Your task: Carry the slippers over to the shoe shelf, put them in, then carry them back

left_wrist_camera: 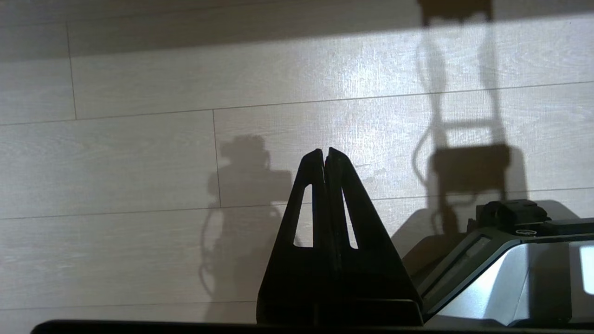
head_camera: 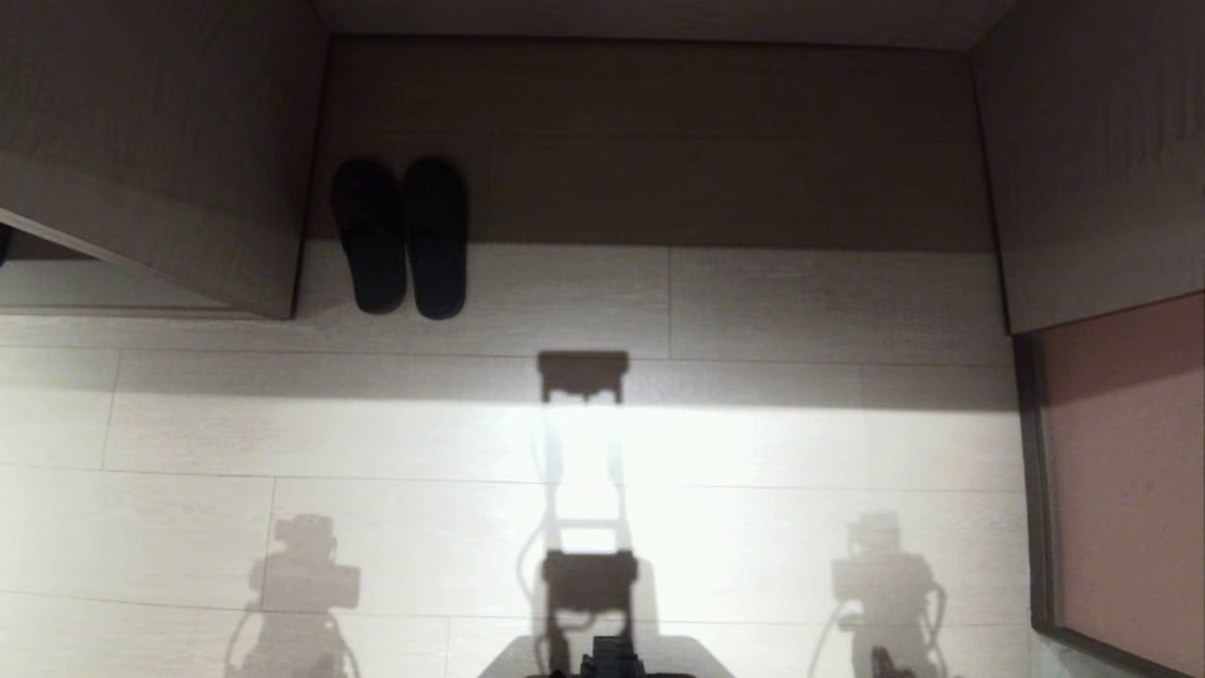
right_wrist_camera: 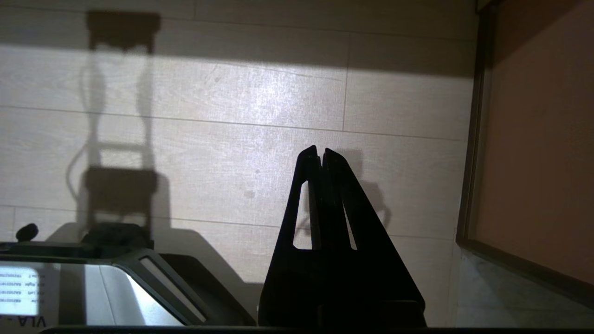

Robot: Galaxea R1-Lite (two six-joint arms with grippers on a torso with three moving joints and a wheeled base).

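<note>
Both tools, left (left_wrist_camera: 324, 155) and right (right_wrist_camera: 320, 153), hang closed and empty; slippers (head_camera: 403, 235) lie ahead-left at the floor's far edge, heels nearest, likely favouring the left.

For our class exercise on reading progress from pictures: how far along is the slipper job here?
Done: nothing that shows. The slippers lie side by side on the floor, toes in the shaded recess, heels poking out. In hand: nothing; the left gripper and right gripper are both shut and empty, over bare floor. Left: pick them up, shelve them, bring them back.
</note>
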